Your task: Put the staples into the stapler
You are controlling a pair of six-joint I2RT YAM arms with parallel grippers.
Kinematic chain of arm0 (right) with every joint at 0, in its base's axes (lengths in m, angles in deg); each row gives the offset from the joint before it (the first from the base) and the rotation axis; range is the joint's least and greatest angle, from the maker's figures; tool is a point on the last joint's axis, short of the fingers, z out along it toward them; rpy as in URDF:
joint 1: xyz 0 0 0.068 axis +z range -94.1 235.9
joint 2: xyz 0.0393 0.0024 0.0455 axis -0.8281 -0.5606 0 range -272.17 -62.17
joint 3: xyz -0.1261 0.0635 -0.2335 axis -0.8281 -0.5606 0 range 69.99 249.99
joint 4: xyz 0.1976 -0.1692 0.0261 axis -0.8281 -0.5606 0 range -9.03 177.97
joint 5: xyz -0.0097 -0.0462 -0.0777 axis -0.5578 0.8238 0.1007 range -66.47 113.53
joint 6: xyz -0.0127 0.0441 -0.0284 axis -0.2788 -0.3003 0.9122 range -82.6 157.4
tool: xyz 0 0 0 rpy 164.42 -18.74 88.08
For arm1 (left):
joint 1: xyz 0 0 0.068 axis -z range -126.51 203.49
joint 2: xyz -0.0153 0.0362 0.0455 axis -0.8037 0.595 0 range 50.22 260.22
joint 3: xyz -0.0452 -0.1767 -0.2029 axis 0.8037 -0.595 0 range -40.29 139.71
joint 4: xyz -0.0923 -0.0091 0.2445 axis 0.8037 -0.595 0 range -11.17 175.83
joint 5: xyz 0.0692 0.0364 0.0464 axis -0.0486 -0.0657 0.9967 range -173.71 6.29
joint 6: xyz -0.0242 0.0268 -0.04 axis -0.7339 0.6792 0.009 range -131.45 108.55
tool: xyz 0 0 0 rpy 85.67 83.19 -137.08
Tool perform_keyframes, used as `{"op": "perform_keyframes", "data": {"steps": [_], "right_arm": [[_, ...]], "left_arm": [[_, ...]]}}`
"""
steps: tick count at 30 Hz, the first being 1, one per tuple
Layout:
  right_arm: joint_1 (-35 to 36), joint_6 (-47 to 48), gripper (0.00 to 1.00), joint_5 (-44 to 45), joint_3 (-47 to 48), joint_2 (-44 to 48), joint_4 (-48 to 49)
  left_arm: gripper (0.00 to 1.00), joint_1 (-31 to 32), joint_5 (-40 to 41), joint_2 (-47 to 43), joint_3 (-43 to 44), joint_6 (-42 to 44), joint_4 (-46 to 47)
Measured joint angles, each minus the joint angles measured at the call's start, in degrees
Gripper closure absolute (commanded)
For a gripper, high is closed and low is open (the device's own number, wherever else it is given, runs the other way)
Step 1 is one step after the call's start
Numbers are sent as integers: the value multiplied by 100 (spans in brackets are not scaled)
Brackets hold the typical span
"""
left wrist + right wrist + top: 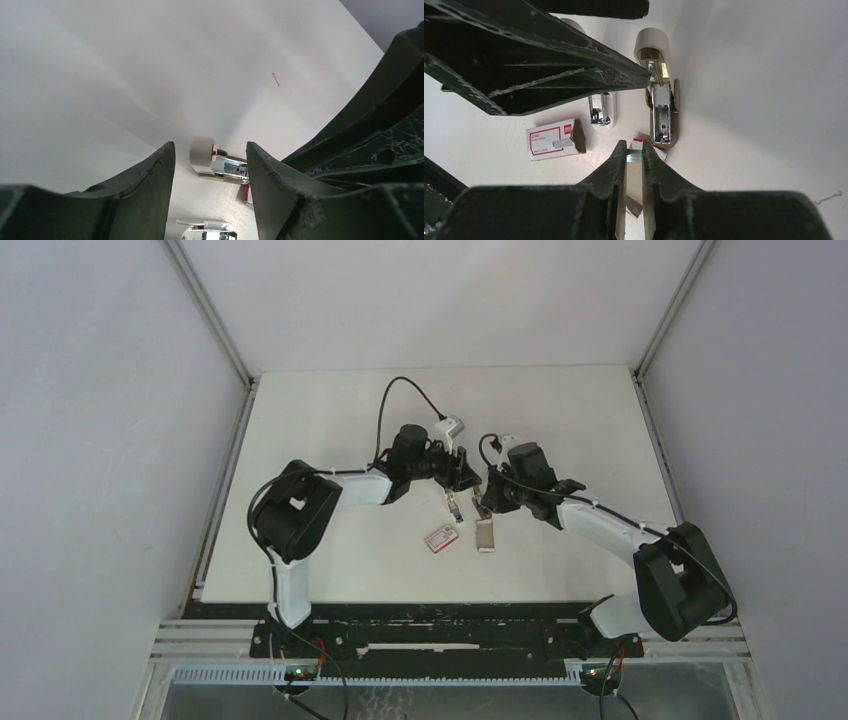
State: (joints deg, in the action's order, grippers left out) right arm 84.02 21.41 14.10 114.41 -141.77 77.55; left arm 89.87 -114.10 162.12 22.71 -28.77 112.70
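Silvery staples (634, 159) sit pinched in the right gripper (634, 147) at lower centre, just beside the open stapler (660, 102). The left gripper (210, 148) gapes, holding nothing. A tilted strip could miss the channel or shove the unheld stapler aside.

arms reaching in: two, left arm (300, 508) and right arm (612, 528) | grippers showing: two, left gripper (210, 150) and right gripper (634, 146) | staplers (660, 107) showing: two, white-and-metal, lying side by side | staples (634, 158) showing: one strip | grey tray (486, 535) lying: one | red-and-white box sleeve (441, 537) lying: one | bent wire scrap (828, 198) lying: one
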Motion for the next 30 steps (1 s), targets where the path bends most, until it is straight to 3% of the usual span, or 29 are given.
{"op": "perform_keyframes", "data": {"steps": [18, 30], "right_arm": [[107, 105, 92, 306, 142, -688, 114], [210, 195, 92, 531, 378, -920, 81]], "left_arm": [[67, 96, -221, 310, 420, 358, -754], [74, 98, -313, 337, 435, 404, -778]]}}
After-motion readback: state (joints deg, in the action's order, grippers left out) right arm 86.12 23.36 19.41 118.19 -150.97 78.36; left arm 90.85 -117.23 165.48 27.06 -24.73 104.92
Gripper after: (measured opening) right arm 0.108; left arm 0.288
